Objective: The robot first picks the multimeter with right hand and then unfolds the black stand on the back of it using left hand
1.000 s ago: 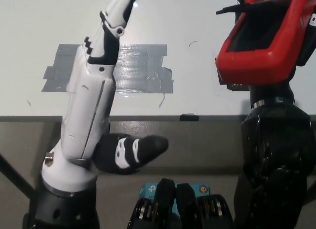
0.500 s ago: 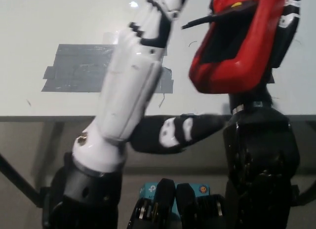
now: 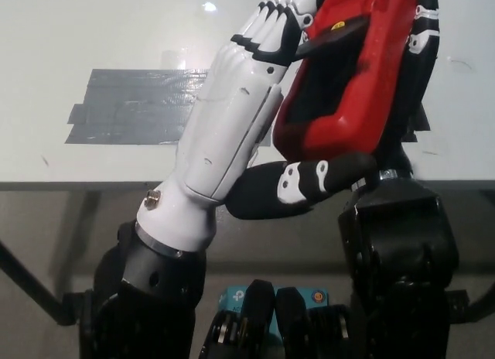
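The white table [image 3: 77, 42] carries a patch of grey tape [image 3: 131, 104]. Above it, the black right hand [image 3: 418, 57] grips the red multimeter [image 3: 348, 88] and holds it in the air, back side visible. The white left hand [image 3: 232, 119] touches its black stand [image 3: 332, 35] with the fingertips [image 3: 271, 26], fingers close together.

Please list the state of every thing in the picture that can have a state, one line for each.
multimeter: lifted off the table, held upright with its back showing.
black stand: partly swung out from the back.
right robot hand: shut on the multimeter.
left robot hand: raised, fingers at the stand.
grey tape: stuck flat on the white table.
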Motion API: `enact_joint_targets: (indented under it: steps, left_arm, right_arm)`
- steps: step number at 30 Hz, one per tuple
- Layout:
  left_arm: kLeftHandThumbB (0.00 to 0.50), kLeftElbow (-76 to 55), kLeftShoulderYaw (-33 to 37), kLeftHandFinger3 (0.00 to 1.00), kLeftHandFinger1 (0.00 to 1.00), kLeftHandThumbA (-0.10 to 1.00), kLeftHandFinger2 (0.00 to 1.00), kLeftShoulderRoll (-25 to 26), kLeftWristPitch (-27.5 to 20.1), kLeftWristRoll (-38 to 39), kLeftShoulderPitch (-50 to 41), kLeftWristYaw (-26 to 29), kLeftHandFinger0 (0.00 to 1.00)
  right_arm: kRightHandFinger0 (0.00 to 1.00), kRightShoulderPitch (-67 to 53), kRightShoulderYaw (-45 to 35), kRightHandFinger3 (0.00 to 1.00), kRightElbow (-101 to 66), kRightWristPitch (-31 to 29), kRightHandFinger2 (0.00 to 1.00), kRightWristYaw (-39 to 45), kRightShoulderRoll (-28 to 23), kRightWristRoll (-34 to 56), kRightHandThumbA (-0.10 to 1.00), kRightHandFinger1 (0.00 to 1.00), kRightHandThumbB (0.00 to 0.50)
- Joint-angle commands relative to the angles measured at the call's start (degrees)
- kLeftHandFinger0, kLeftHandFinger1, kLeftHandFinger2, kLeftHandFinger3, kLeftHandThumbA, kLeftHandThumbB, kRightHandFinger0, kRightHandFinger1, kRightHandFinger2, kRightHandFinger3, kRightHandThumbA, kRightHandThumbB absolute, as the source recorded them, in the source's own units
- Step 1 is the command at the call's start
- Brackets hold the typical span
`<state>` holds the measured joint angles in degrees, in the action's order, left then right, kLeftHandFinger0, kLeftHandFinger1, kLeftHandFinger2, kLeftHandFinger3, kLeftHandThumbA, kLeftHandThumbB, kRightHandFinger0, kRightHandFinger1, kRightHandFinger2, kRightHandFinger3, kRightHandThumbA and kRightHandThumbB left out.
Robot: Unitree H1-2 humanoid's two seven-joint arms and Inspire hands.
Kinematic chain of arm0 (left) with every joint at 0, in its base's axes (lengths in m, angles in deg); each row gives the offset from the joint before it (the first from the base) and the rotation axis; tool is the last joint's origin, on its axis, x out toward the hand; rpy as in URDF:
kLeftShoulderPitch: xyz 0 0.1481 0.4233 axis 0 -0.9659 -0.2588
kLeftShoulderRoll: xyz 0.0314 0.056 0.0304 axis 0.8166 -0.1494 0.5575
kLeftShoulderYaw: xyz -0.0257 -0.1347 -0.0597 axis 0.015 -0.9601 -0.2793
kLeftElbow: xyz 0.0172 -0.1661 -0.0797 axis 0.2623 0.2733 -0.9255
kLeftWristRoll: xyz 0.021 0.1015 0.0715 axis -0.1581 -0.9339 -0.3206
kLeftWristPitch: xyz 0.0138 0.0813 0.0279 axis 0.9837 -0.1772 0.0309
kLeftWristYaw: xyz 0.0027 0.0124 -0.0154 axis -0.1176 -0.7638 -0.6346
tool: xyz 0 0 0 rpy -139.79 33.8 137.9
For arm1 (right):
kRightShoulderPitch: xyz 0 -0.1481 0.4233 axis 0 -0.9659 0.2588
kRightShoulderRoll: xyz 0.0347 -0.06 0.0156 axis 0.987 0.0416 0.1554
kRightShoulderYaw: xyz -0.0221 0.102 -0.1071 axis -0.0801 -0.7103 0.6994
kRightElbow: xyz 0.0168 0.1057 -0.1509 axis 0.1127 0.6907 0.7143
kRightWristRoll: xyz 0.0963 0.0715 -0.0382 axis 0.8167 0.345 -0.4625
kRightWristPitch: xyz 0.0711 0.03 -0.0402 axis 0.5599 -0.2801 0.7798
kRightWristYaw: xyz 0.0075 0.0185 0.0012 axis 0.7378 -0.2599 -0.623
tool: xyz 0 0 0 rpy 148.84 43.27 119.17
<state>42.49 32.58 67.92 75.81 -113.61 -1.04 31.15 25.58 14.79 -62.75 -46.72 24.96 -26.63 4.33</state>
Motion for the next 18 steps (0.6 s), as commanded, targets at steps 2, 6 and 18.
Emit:
enact_joint_targets:
  steps: [2,6,18]
  left_arm:
    - [0.297,-0.04,0.82,1.0,1.0,1.0,1.0,-0.08,-1.38,-0.71,0.55,0.77,1.0]
    - [0.303,-1.1,1.54,1.0,1.0,1.0,1.0,-0.52,-1.26,-1.03,-0.64,0.51,1.0]
    - [0.309,-0.62,3.45,1.0,1.0,1.0,1.0,-1.32,-2.56,-3.24,-3.6,2.02,1.0]
  right_arm:
    - [0.0,3.44,-1.47,1.0,-1.34,-0.78,0.69,2.96,1.8,1.43,-0.1,0.37,0.033]
    - [0.0,4.94,-2.95,1.0,-1.64,-0.95,0.7,2.11,1.65,1.47,-0.1,0.36,0.044]
    - [0.03,13.79,-5.1,0.78,-0.88,0.31,0.65,-5.23,2.31,-4.43,-0.05,0.35,0.102]
